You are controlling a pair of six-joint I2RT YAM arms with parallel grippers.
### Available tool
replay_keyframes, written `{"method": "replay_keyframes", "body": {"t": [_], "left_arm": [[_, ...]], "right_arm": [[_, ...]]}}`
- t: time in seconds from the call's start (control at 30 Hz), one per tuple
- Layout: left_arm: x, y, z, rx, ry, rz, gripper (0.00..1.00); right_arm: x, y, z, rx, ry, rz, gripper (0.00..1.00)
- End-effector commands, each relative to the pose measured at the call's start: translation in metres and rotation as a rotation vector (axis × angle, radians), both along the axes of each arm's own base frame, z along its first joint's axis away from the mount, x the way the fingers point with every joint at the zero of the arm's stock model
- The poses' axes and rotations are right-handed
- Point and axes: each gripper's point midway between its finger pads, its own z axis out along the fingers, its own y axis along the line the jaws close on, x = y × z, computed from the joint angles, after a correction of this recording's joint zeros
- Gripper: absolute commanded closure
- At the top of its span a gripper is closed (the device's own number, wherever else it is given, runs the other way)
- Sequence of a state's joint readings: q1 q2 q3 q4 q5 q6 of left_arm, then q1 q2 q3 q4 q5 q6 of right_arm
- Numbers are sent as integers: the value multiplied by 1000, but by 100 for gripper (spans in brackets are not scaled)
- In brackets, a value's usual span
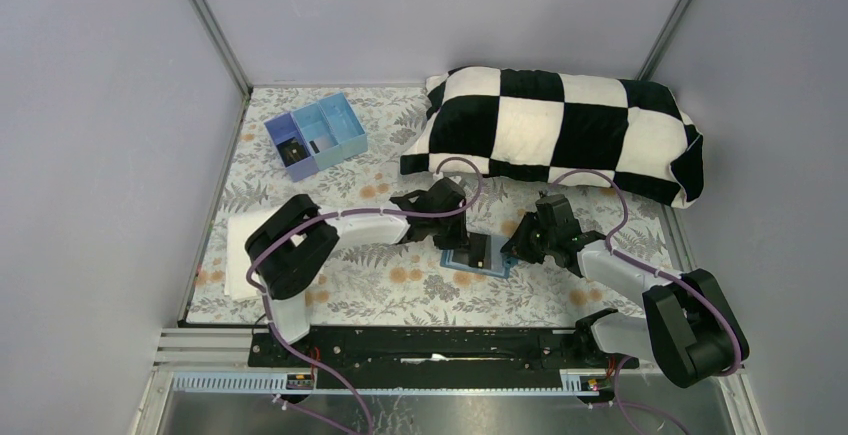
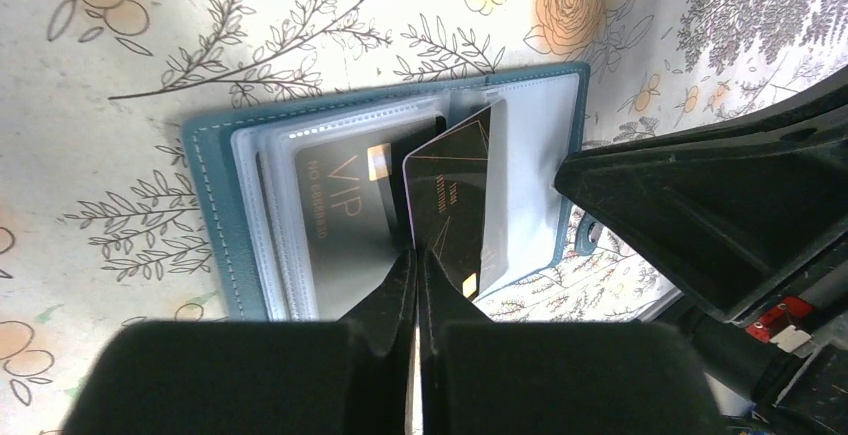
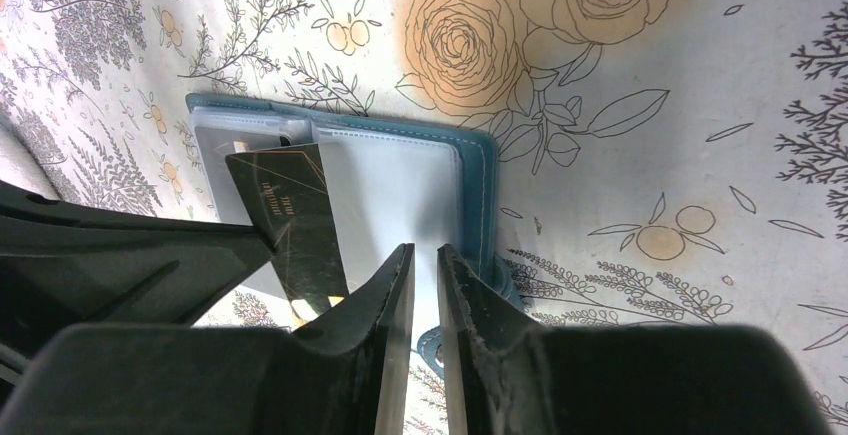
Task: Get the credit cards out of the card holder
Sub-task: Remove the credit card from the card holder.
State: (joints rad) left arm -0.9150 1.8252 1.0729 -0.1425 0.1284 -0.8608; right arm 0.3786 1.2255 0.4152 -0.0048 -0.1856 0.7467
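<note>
The card holder [image 1: 478,260] lies open on the floral cloth between both grippers. In the left wrist view its teal cover [image 2: 215,215] holds clear sleeves with a dark VIP card [image 2: 340,205] inside. My left gripper [image 2: 416,255] is shut on the edge of a black card [image 2: 455,195], which stands tilted up out of the holder. In the top view the left gripper [image 1: 468,230] is at the holder's far side. My right gripper [image 3: 425,252] has its jaws almost together with nothing between them, tips on the holder's pale right panel [image 3: 400,180]. The black card [image 3: 295,225] shows beside it.
A black-and-white checked pillow [image 1: 560,130] lies at the back right. A blue-and-purple compartment tray [image 1: 315,135] stands at the back left. A white folded cloth [image 1: 240,255] lies at the left edge. Grey walls enclose the table.
</note>
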Motion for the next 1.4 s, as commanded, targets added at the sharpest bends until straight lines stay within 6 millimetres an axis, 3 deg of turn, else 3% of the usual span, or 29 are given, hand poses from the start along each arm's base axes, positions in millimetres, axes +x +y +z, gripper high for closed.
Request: {"method": "replay_keyframes", "body": {"t": [0.0, 0.2, 0.63, 0.83, 0.97, 1.13, 1.23, 1.37], "left_arm": [[1, -1, 26, -78, -29, -43, 100], [-2, 9, 34, -73, -21, -87, 100], [-5, 4, 29, -89, 24, -177, 100], [-4, 3, 32, -104, 26, -180, 100], [-4, 3, 31, -106, 37, -180, 100], [-7, -1, 33, -132, 48, -196, 100], [-8, -3, 31, -142, 61, -206, 80], [-12, -8, 30, -174, 77, -218, 70]], "right_arm": [[-25, -20, -24, -89, 96, -16, 77], [-23, -16, -17, -65, 78, -1, 77], [-7, 24, 31, 113, -106, 205, 75], [-20, 38, 18, 180, -32, 293, 73], [-22, 32, -2, 137, 36, 267, 74], [-21, 31, -7, 129, 52, 253, 75], [-22, 31, -9, 128, 53, 248, 75], [-23, 30, -10, 132, 56, 240, 75]]}}
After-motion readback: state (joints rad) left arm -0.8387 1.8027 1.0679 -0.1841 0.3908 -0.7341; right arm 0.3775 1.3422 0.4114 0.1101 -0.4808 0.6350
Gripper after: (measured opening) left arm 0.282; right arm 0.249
